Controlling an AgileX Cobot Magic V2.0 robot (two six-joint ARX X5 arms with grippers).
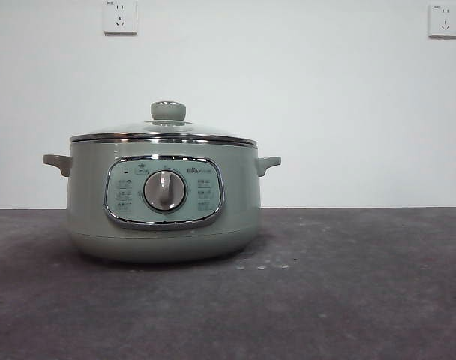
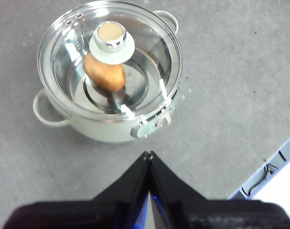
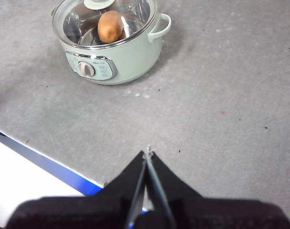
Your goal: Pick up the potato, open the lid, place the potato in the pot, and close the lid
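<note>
The pale green pot (image 1: pixel 163 199) stands on the grey table, left of centre in the front view, its dial panel facing the camera. The glass lid (image 1: pixel 164 135) with its green knob sits closed on the pot. The orange-brown potato (image 2: pixel 105 73) lies inside the pot, seen through the lid; it also shows in the right wrist view (image 3: pixel 109 26). My left gripper (image 2: pixel 149 155) is shut and empty, held above the table apart from the pot (image 2: pixel 109 71). My right gripper (image 3: pixel 147 151) is shut and empty, well away from the pot (image 3: pixel 111 45), near the table's edge.
Two wall sockets (image 1: pixel 120 16) sit high on the white wall behind. The table's blue front edge (image 3: pixel 45 162) runs near my right gripper, and a blue edge (image 2: pixel 274 167) shows beside my left one.
</note>
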